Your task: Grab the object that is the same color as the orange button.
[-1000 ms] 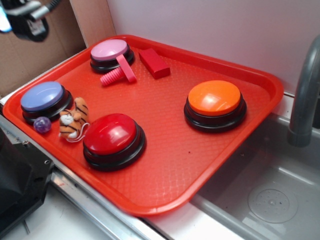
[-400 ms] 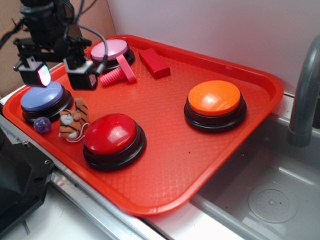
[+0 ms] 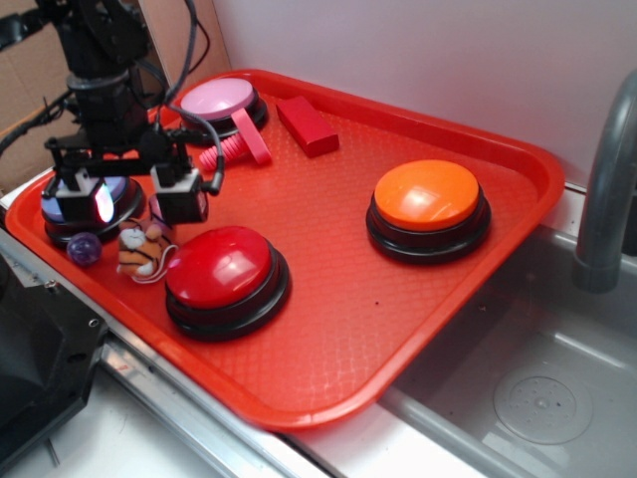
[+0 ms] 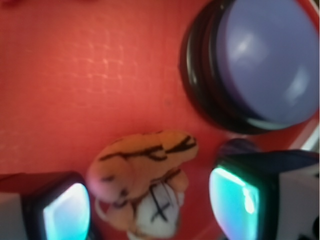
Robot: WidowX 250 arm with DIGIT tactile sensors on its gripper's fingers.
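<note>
A red tray (image 3: 418, 329) sits beside a steel sink (image 3: 537, 398), whose grey faucet (image 3: 607, 189) rises at the tray's right edge. The robot arm (image 3: 100, 70) reaches down over the tray's left corner.

Four push buttons stand on the tray. The orange button (image 3: 428, 207) is near the right edge, well apart from the rest. The red button (image 3: 227, 279) sits near the front edge. The blue button (image 4: 262, 65) is at the left corner, partly hidden by the arm in the exterior view, and the pink button (image 3: 221, 108) is at the back corner. A red block (image 3: 307, 125) lies just beside the pink button, and a pink screw (image 3: 239, 144) lies in front of it.

The gripper (image 3: 127, 199) hangs low over the left corner with its two fingers (image 3: 179, 199) spread apart, holding nothing. The tiger toy (image 4: 145, 185) lies on the tray between the blue and red buttons, and in the wrist view it shows in the gap between the open fingers. A small purple ball (image 3: 84, 249) rests just beside the toy, toward the tray's left edge.
</note>
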